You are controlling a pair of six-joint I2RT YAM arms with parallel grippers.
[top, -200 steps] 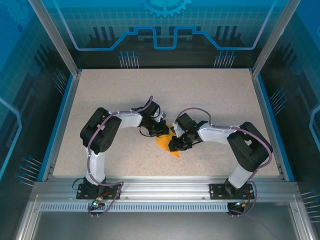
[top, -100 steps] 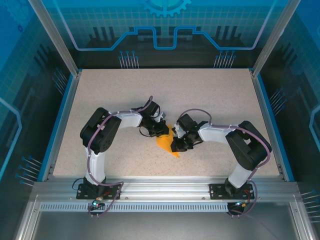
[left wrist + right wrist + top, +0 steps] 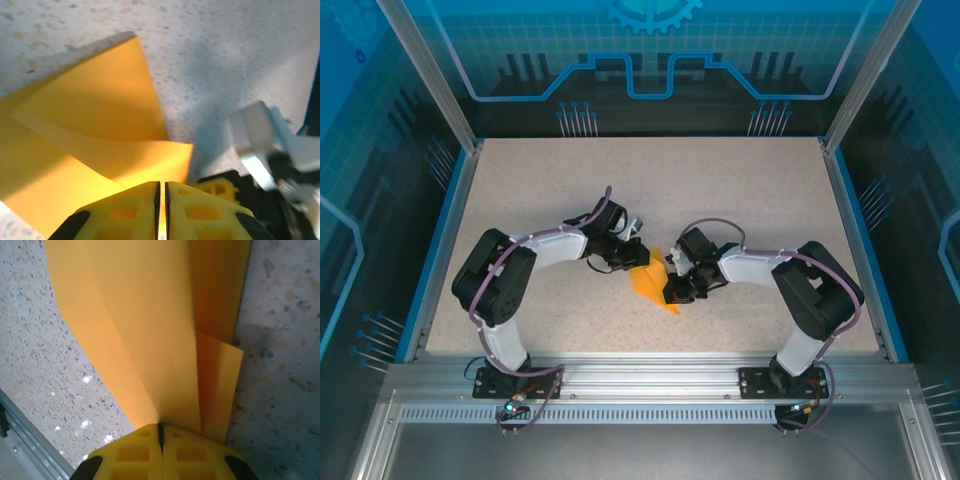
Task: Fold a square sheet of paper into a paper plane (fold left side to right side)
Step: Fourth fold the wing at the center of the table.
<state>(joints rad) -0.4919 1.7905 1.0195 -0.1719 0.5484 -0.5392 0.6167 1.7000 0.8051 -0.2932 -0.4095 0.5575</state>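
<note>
Left hand (image 3: 635,264) comes in at the paper's (image 3: 651,281) 10 o'clock edge. In its wrist view the yellow fingers (image 3: 125,210) are close together with a small gap still between them, and a curled flap of the paper (image 3: 90,115) lies beyond them, so I judge it is not pinching the flap.

From above, the paper is a small orange wedge just toward 6 o'clock of the worktop's (image 3: 740,200) centre, lying between the two hands. It is no longer a flat square. Layers overlap, one flap bows upward in a soft curve, and part of it rests on the speckled surface.

Right hand (image 3: 672,291) holds the 4 o'clock edge. Its wrist view shows the fingers (image 3: 190,455) shut tight, with the paper (image 3: 150,315) feeding straight into the seam, and a second layer's corner pokes out at 3 o'clock.

By my reading, the left-to-right fold is underway but not finished: the flap is raised and bent, not laid flat or creased. A pointed nose shows but no wings, so some dart-shaping folds appear already made, while pressing this fold and shaping the wings appear to remain.
</note>
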